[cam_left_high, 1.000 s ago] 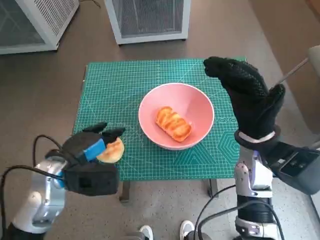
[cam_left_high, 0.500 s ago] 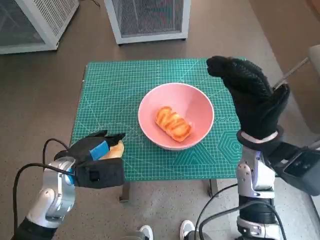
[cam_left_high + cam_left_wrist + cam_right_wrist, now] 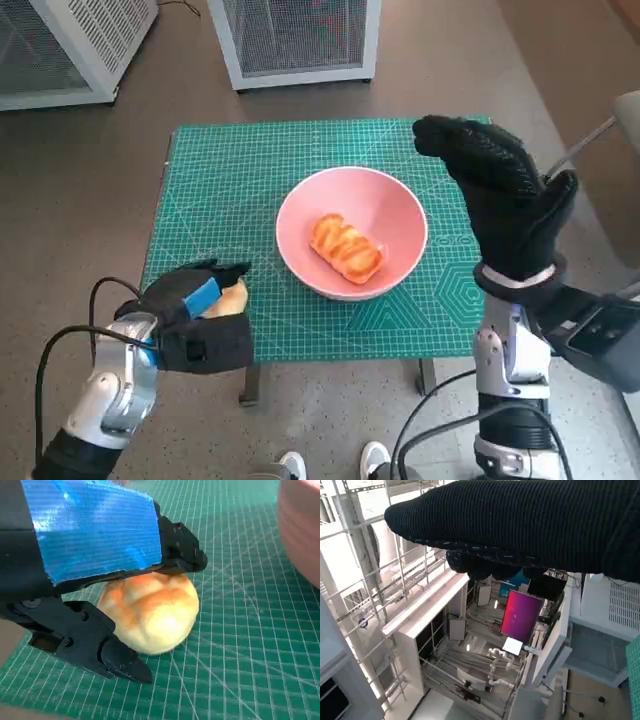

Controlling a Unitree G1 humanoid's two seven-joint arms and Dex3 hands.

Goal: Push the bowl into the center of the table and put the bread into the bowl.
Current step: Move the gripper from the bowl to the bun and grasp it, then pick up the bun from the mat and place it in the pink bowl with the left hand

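Note:
The pink bowl (image 3: 400,215) stands near the middle of the green mat (image 3: 220,190), and a glazed twisted bread (image 3: 347,247) lies inside it. A round bread roll (image 3: 234,297) rests on the mat's front left corner. My left hand (image 3: 190,322) grips that roll: in the left wrist view the fingers (image 3: 177,550) lie over the roll (image 3: 152,612) and the thumb (image 3: 95,645) presses its side. The bowl's wall (image 3: 300,535) shows beyond it. My right hand (image 3: 500,195) is raised over the table's right edge, fingers spread and holding nothing.
Two white grilled cabinets (image 3: 300,40) (image 3: 60,50) stand on the floor behind the table. A person's shoes (image 3: 375,460) show at the front edge. Cables trail from both arms. The roll lies close to the table's front left edge.
My left hand has sunk lower onto the roll, and its fingers have closed round it. The roll, the bowl and the right hand have hardly moved.

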